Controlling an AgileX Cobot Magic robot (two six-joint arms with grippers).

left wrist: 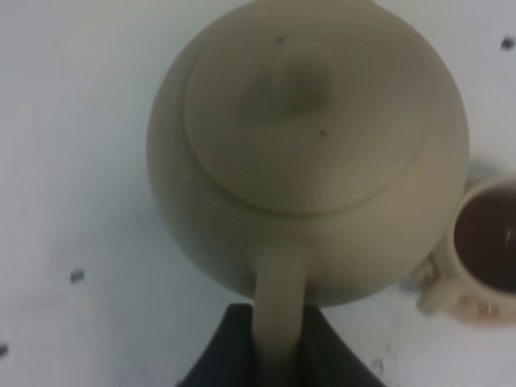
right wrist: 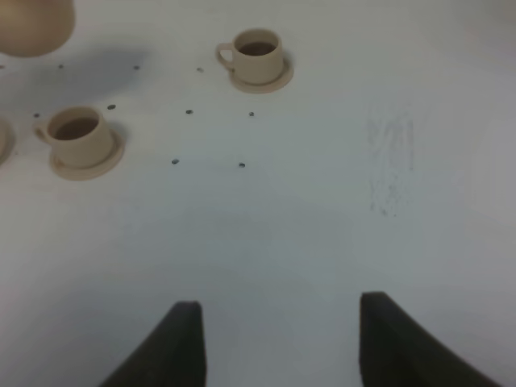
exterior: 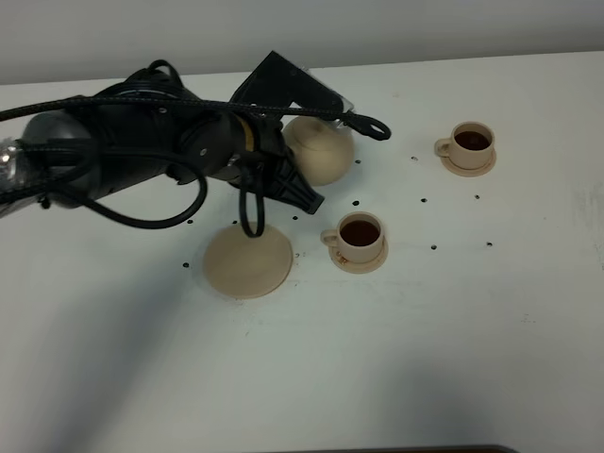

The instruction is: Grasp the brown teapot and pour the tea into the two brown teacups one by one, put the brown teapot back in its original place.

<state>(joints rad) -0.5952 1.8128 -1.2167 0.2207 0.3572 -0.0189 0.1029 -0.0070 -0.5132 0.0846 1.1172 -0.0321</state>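
Observation:
My left gripper (exterior: pixel 304 193) is shut on the loop handle of the brown teapot (exterior: pixel 321 149) and holds it upright off the table, behind the near teacup (exterior: pixel 360 234). The left wrist view shows the teapot (left wrist: pixel 314 145) from above, its handle between my fingers (left wrist: pixel 330 355), with the near teacup (left wrist: pixel 484 242) beside it. Both teacups, near and far (exterior: pixel 470 142), stand on small saucers and hold dark tea. The wide flat saucer (exterior: pixel 248 260) lies bare, left of the near cup. My right gripper (right wrist: pixel 278 339) is open and empty over bare table, away from the cups (right wrist: pixel 81 135) (right wrist: pixel 258 55).
The white table (exterior: pixel 425 359) carries small dark specks around the cups. The left arm's bulk and black cables (exterior: pixel 142 160) hang over the back left. The table's back edge meets a wall (exterior: pixel 472 28).

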